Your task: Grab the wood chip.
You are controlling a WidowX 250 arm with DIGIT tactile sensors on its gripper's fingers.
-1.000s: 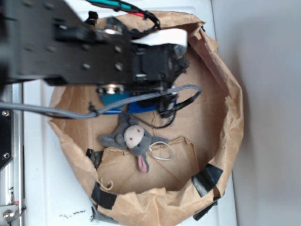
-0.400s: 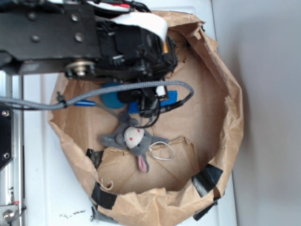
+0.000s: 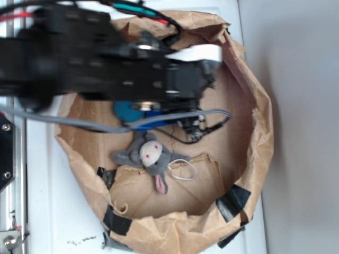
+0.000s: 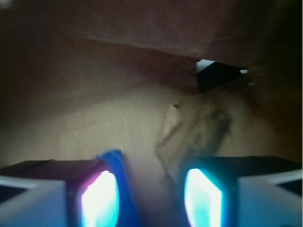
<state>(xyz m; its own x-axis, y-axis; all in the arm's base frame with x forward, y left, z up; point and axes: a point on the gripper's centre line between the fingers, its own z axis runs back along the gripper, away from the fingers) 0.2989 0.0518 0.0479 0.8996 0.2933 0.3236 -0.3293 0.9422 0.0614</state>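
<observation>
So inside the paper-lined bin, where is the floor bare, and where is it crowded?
Bare floor lies right of the arm, between the gripper and the paper wall, and below the plush mouse toward the black tape. It is crowded around the teal ball and blue felt, under the arm.

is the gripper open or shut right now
Open: in the wrist view the gripper shows a clear gap between its two glowing fingers, with nothing held there.
</observation>
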